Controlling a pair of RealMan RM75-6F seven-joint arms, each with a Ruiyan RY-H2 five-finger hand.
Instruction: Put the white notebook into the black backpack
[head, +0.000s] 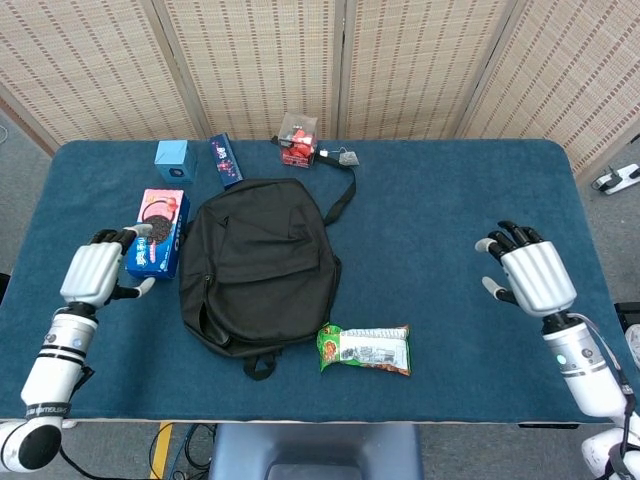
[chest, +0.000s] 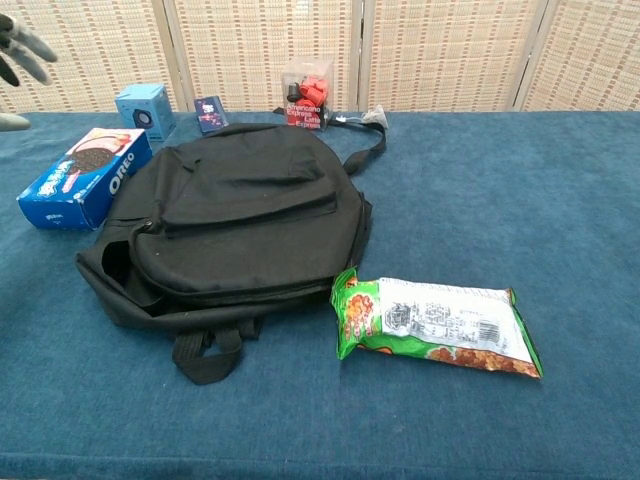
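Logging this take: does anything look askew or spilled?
Nothing is spilled or damaged. The black backpack lies flat, its flap down, its side opening slightly agape. The snack bag lies apart beside it. Both hands are clear.

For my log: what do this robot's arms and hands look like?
Both the left hand and the right hand have silvery-white ribbed backs, with dark fingers tipped in pale pads. The forearms are white cylinders with black bands at the wrists, and a thin black cable runs beside the right one.
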